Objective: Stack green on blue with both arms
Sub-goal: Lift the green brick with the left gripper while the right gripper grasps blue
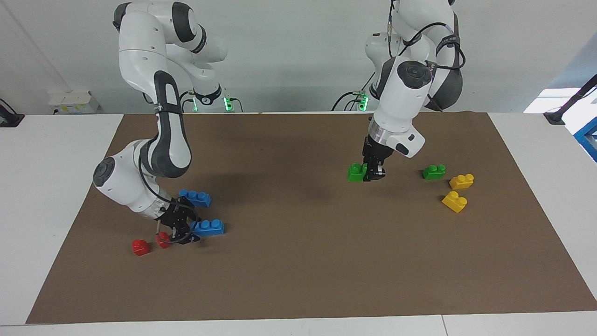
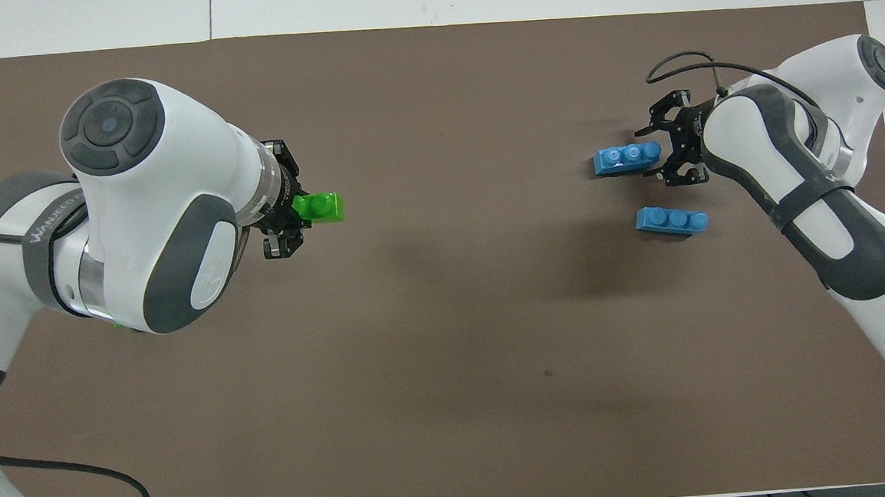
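Green brick point(image 1: 357, 172) gripped in left gripper's point(image 1: 373, 173) jaws above the mat point(image 1: 298, 261)

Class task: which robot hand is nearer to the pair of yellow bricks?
Left. The left hand, at a green brick, is at the yellow bricks' end of the table; the right hand is at the blue bricks.
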You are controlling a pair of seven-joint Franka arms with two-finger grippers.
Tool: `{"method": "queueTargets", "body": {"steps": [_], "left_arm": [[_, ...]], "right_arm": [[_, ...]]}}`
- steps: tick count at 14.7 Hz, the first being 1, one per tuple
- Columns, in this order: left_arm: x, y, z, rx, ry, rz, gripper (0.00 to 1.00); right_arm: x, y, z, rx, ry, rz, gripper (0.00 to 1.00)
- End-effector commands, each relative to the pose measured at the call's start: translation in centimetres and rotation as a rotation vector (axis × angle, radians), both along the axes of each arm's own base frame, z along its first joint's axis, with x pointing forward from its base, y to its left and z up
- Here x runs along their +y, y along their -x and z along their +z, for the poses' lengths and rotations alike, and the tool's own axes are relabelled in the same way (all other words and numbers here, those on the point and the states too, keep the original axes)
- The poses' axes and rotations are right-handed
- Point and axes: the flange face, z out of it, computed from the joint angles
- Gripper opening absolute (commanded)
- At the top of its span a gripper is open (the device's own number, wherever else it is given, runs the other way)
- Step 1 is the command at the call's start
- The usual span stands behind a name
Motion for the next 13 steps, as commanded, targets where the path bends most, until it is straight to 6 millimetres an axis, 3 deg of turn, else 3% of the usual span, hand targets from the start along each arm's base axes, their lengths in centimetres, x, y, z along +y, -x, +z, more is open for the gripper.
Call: {"method": "queueTargets", "body": {"steps": [1,2,6,9,12,13], "left_arm": [[-0.1,0.5,0.6,0.005,-0.020,0.018,0.00],[-0.1,0.5,0.7,0.005,-0.019,0.018,0.00],[-0.2,0.5,0.7,0.001,-0.016,0.023,0.00],[-0.2,0.5,0.7,0.004,-0.018,0.023,0.00],[-0.1,0.5,0.7,0.004,-0.018,0.024,0.00],[-0.1,0.5,0.7,0.004,-0.018,0.024,0.00]], "right_arm": [[-0.8,0.2,-0.3,-0.030,-0.017,0.045,0.18],[-0.9,0.2,-0.3,-0.039,-0.018,0.081,0.00],[-0.7,0.1,0.0,-0.053,-0.018,0.119,0.00],[-0.3,-0.7,1.8,-0.017,-0.047,0.049,0.00],[1.7,-1.6,5.3,0.025,-0.087,-0.061,0.00],[3.9,-1.8,6.0,0.052,-0.100,-0.115,0.00]]}}
